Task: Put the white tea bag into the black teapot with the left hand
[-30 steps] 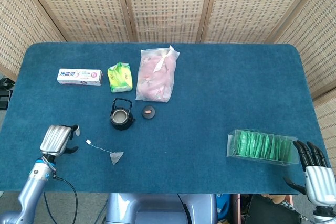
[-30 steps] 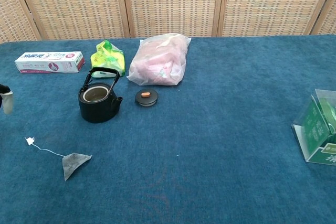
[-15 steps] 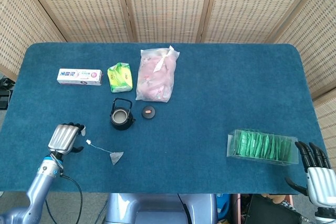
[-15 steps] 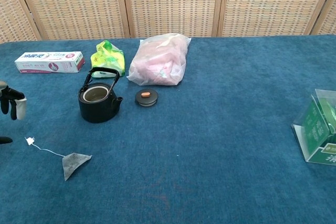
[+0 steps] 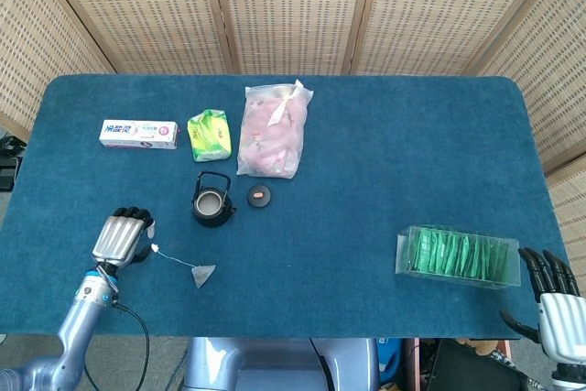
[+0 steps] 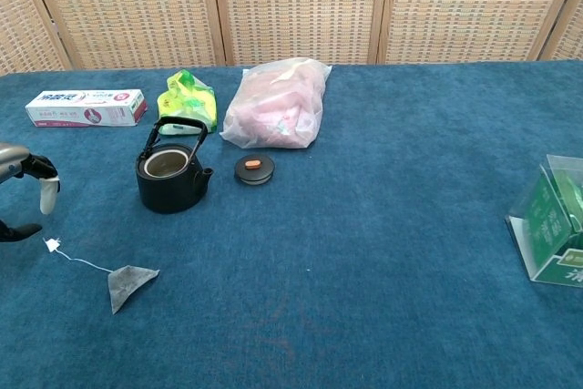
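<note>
Left hand [image 5: 123, 235], fingers apart and empty, hovers just left of the string tag [image 6: 53, 245]. Pinch the tag, not the string. White tea bag [image 6: 127, 284] lies near-left of the open black teapot [image 6: 170, 177]; lift clear, lower bag-first.

Non-task items on the blue table [image 5: 385, 162]. A pink bag [image 5: 273, 132] serves as landmark, lying toward the table's far side with its knotted end pointing away. Just left of it sits a green packet [image 5: 210, 134]; further left lies a white box [image 5: 139, 133]. Near the bag's front edge rests a small black lid [image 5: 260, 195]. Well right and forward stands a clear box of green sachets [image 5: 457, 256].
</note>
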`<state>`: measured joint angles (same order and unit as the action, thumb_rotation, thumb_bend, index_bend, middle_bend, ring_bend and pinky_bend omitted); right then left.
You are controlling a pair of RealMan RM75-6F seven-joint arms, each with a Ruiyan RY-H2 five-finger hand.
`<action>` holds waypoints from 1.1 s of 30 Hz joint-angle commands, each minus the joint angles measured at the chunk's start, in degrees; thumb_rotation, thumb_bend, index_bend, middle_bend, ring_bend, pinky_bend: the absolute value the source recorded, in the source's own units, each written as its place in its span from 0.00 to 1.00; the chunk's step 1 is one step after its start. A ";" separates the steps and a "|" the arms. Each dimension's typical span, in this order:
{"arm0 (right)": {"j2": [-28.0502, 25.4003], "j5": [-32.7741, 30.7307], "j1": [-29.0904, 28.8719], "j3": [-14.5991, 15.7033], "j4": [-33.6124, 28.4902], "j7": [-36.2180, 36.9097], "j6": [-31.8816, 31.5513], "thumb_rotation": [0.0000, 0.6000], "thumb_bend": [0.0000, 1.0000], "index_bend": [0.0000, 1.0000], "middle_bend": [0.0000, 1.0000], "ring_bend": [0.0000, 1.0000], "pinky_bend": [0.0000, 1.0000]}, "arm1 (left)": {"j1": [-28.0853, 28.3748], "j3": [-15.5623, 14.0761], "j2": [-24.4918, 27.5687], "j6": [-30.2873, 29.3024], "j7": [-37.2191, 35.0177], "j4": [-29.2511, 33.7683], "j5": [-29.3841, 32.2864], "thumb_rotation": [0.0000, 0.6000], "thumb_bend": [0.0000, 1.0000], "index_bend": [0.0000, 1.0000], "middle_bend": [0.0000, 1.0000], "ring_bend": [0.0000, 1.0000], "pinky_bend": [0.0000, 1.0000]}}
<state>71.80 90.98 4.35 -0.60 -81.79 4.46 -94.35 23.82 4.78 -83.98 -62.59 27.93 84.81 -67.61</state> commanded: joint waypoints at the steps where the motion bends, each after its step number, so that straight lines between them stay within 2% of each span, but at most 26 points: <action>1: -0.01 -0.09 0.10 -0.01 0.04 0.05 -0.06 1.00 0.01 0.12 0.21 0.08 0.16 | 0.17 -0.25 -0.14 0.34 0.36 -0.05 0.38 1.00 0.38 0.54 0.31 0.22 0.21; 10: 0.07 -0.39 0.32 -0.05 0.47 0.56 0.04 1.00 0.01 0.12 0.21 0.08 0.16 | 0.22 -1.30 -0.79 0.63 1.80 -0.51 1.92 1.00 0.38 0.54 0.30 0.22 0.21; 33: -0.06 -0.70 1.00 -0.20 0.77 1.00 -0.43 1.00 0.01 0.12 0.21 0.08 0.16 | 0.93 -1.80 -3.31 0.00 3.47 -2.73 3.40 1.00 0.38 0.54 0.28 0.20 0.16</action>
<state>71.74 90.29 5.34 -0.81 -81.02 5.46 -94.78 24.76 3.01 -87.28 -62.54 31.36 82.08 -64.23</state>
